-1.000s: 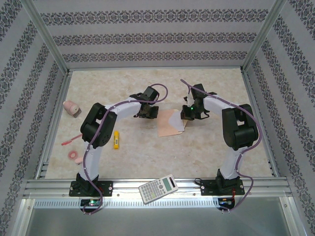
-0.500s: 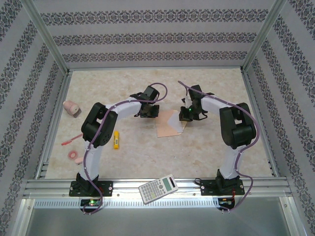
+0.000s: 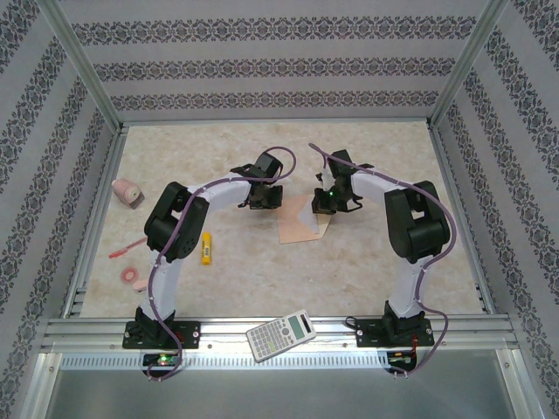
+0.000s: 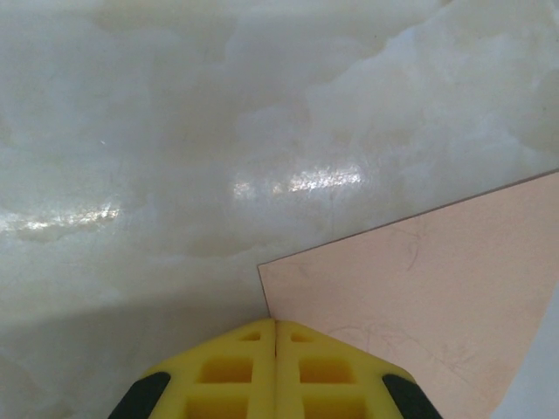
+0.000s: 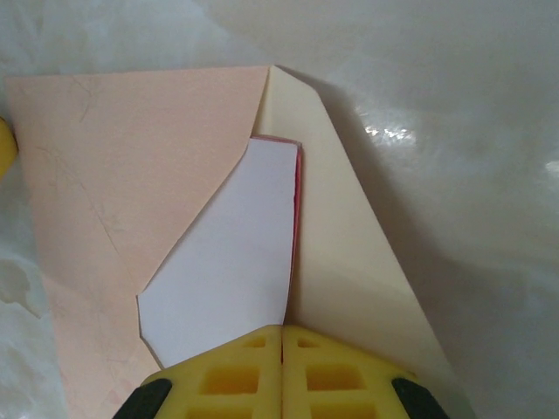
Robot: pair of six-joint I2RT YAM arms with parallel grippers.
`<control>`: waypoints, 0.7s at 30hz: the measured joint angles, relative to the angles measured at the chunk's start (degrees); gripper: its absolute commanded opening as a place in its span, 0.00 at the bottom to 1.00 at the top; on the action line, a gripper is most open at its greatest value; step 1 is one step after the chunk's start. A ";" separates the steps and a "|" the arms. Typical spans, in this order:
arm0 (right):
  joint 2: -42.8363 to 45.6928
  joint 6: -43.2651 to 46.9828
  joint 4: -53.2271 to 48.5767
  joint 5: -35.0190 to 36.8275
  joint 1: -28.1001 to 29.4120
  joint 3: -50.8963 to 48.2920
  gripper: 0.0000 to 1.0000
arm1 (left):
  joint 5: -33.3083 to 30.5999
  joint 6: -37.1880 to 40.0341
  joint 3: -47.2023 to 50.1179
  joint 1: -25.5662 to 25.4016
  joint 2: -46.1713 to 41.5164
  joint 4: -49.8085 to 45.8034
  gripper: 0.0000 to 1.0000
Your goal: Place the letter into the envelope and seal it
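Right wrist: right gripper (image 5: 281, 332) was closed on the half-in red-edged white paper letter (image 5: 227, 262), left gripper (image 4: 276, 325) likewise at a corner of the peach paper envelope (image 4: 419, 288), so a crooked shove could've crumpled the sheet.

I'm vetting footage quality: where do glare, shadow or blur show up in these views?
Left wrist: glare streaks on the glossy table, envelope edge sharp. Right wrist: small glare spots right of the envelope, whose flap casts a soft shadow; letter crisp. Top: even light on the table.

Seemingly no legible text
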State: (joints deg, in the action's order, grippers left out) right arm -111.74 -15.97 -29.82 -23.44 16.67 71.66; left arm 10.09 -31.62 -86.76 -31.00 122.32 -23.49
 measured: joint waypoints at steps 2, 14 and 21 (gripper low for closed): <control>-0.39 -0.37 0.15 0.02 0.37 0.00 0.08 | 0.22 -0.39 0.02 0.00 0.00 0.22 0.00; -1.09 -0.87 0.63 -0.20 1.62 1.53 0.08 | 1.70 -1.70 0.17 -0.13 0.42 2.34 0.00; -1.27 -1.95 0.52 -0.17 1.62 1.62 0.08 | 1.70 -2.10 0.22 -0.15 0.42 2.40 0.00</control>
State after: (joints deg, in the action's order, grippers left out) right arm -113.01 -17.91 -29.30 -23.62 18.28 73.28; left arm 11.79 -33.71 -86.54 -31.16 122.74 -21.08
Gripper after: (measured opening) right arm 0.079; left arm 0.051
